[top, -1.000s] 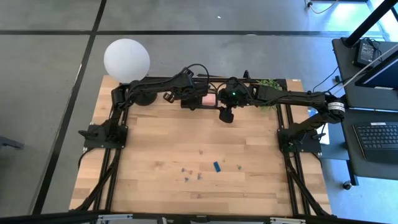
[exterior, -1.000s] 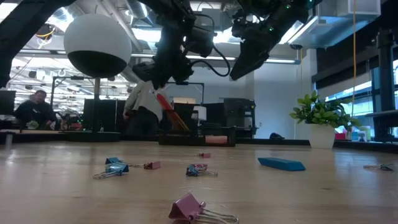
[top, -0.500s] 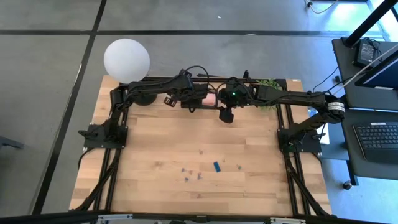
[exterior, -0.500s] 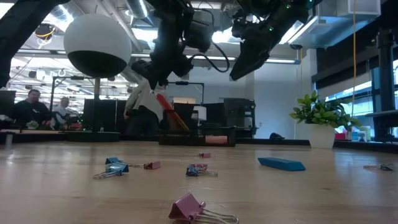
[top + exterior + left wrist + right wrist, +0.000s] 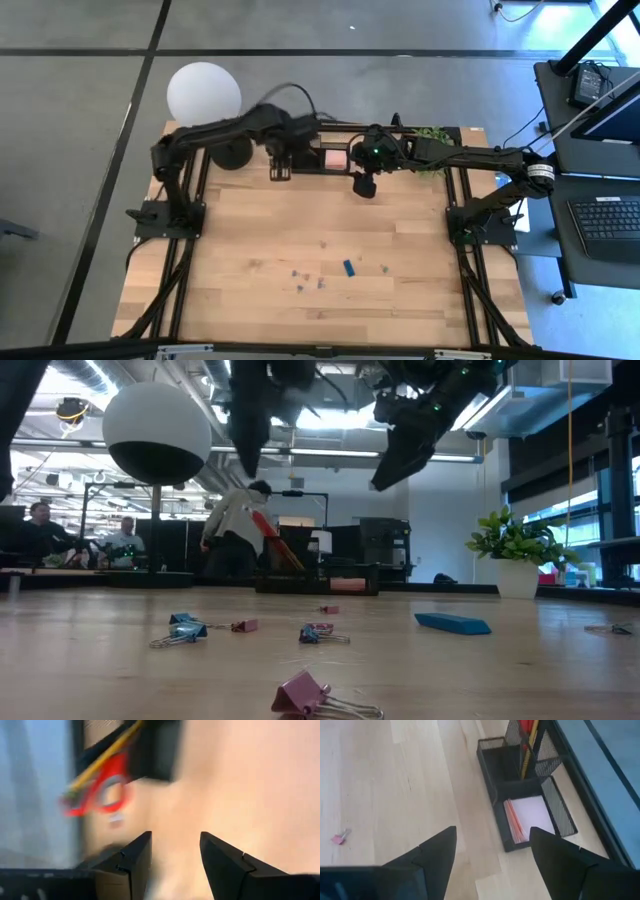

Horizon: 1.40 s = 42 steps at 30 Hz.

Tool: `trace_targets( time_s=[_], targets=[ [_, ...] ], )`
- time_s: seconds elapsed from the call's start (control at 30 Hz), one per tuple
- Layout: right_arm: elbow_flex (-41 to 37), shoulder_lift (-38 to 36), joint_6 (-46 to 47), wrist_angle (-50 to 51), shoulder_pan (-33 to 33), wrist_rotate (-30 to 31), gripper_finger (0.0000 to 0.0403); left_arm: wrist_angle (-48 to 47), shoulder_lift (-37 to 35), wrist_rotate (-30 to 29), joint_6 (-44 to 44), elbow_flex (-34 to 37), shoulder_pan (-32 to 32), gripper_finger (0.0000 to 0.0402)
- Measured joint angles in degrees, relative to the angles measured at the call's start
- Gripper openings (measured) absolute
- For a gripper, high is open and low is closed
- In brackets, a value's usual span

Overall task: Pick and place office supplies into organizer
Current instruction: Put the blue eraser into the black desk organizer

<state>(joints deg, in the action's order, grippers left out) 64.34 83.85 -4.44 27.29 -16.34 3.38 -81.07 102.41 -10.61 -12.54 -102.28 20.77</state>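
The black organizer [image 5: 312, 160] [image 5: 506, 766] stands at the table's far edge. Red-handled scissors [image 5: 102, 790] [image 5: 268, 532] and a yellow pencil [image 5: 107, 751] stand upright in its tall cup, and a pink sticky-note pad [image 5: 527, 817] lies in its tray. My left gripper [image 5: 278, 170] [image 5: 175, 855] hangs open, pointing down, just left of the organizer with nothing between its fingers. My right gripper [image 5: 363, 186] [image 5: 492, 842] waits open above the organizer's right end. A blue block [image 5: 348, 267] [image 5: 452, 623] and several small clips [image 5: 303, 277] [image 5: 318, 632] lie on the near wood.
A lamp with a white globe [image 5: 204, 95] stands at the far left corner and a green potted plant [image 5: 432, 134] [image 5: 515, 555] at the far right. A pink clip [image 5: 305, 695] lies nearest the low camera. Bare wood [image 5: 250, 220] spreads mid-table. People are in the room beyond.
My left gripper has risen and drawn away from the scissors' handles toward the table's near edge, rolling its wrist until it points down. The scissors stay standing in the organizer. My right arm has kept still.
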Motion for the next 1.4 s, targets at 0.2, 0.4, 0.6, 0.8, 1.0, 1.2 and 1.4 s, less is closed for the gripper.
trace_targets(
  time_s=[0.2, 0.4, 0.6, 0.8, 1.0, 1.2, 1.4],
  targets=[
    [0.0, 0.0, 1.7, 2.7, 0.2, -0.5, 0.0255, 12.7, -8.1, 18.8, 6.9, 5.9, 1.4, 0.016],
    [0.0, 0.0, 6.2, 4.0, 0.2, -1.6, 0.0255, 18.6, -13.4, 22.6, 13.1, 18.4, -1.7, 0.0164],
    [0.0, 0.0, 14.1, 6.0, 0.2, -4.1, 0.0255, 43.8, -20.8, 25.3, 18.6, 37.9, -7.5, 0.0162],
    [0.0, 0.0, 16.2, 5.9, 0.9, -13.5, 0.0255, 66.1, -30.7, 22.3, 25.9, 52.0, -12.3, 0.016],
    [0.0, 0.0, 23.5, 4.0, 6.4, -10.4, 0.0255, 74.4, -39.9, 15.7, 27.7, 60.8, -18.6, 0.016],
    [0.0, 0.1, 38.9, 4.2, 15.7, -2.9, 0.0255, 77.8, -49.5, 11.3, 28.9, 68.4, -25.2, 0.0159],
    [1.6, 1.6, 51.8, 3.8, 25.7, 3.0, 0.0255, 84.6, -58.7, 8.7, 30.9, 76.5, -31.1, 0.0159]
  ],
)
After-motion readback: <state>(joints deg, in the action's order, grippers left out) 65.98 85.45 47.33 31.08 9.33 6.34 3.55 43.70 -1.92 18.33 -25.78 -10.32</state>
